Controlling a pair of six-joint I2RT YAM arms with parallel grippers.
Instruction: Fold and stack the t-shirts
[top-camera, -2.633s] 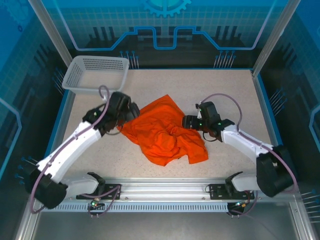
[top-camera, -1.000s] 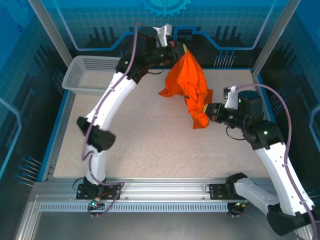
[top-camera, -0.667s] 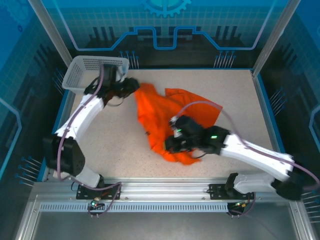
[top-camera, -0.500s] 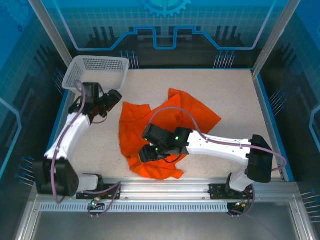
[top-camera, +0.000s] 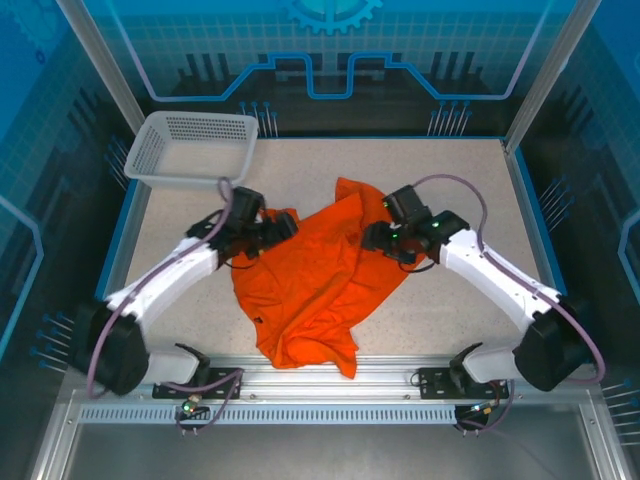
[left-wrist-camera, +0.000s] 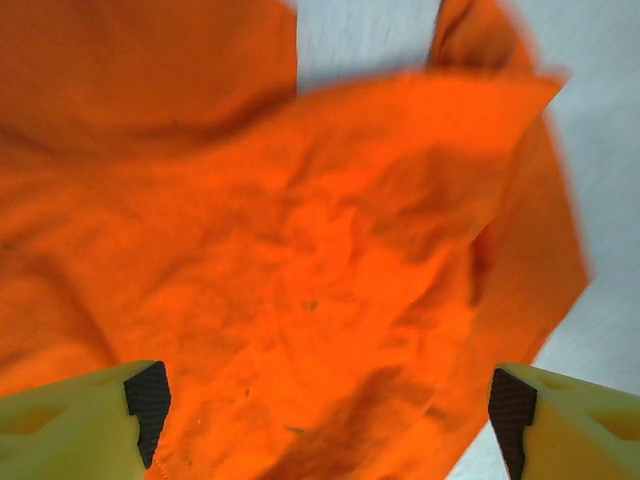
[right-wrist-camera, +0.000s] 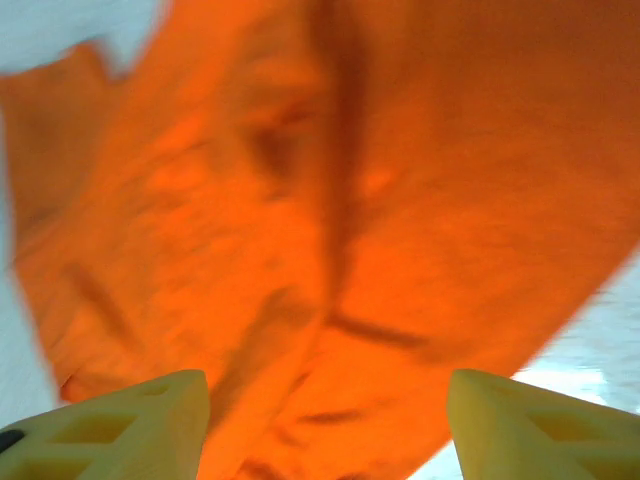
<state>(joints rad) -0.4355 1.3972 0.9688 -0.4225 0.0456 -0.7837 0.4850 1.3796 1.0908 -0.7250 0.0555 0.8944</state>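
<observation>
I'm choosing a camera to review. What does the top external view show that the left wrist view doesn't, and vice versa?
Top external, not left wrist: white plastic mesh basket, right gripper, the bright orange t-shirt in full outline. Left wrist, not top external: fine creases between wide-apart yellow fingers of the left gripper. Both: the t-shirt on the speckled table.

The crumpled orange t-shirt (top-camera: 305, 290) covers the middle of the table (top-camera: 470, 180) from mid-depth down to the metal rail (top-camera: 330, 385) at the near edge, so no bare path crosses the centre. The left gripper (top-camera: 287, 228) and right gripper (top-camera: 368, 240) hang at its left and right edges, jaws apart over cloth, with a narrow gap between them. The white mesh basket (top-camera: 150, 160) blocks the far-left corner. Bare tabletop lies along the far edge, on the far right, and between the shirt and the right arm (top-camera: 500, 285).
</observation>
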